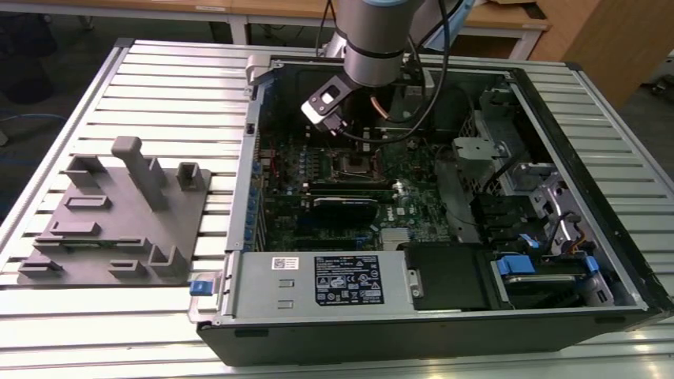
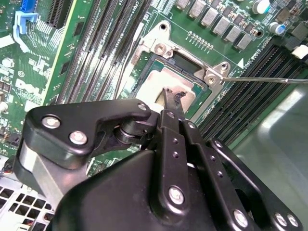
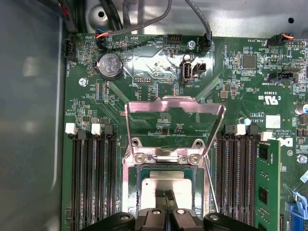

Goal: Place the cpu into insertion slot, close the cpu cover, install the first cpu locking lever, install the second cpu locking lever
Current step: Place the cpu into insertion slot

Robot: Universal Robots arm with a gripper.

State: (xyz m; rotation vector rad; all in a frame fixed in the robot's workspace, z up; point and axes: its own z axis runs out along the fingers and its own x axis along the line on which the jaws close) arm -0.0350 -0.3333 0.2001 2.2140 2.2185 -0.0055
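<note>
Dull silver square cpu (image 3: pixel 156 185) in metal-rimmed insertion slot (image 3: pixel 130 186)

cpu (image 3: pixel 155 181) dull silver | cpu cover (image 3: pixel 175 101) silver | circuit board (image 3: pixel 144 72) green | gripper (image 3: pixel 168 195) black

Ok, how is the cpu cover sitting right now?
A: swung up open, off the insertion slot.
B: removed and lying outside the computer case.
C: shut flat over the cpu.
A: in the first wrist view the cpu cover stands raised off the insertion slot, and the cpu lies uncovered in it under the gripper.
</note>
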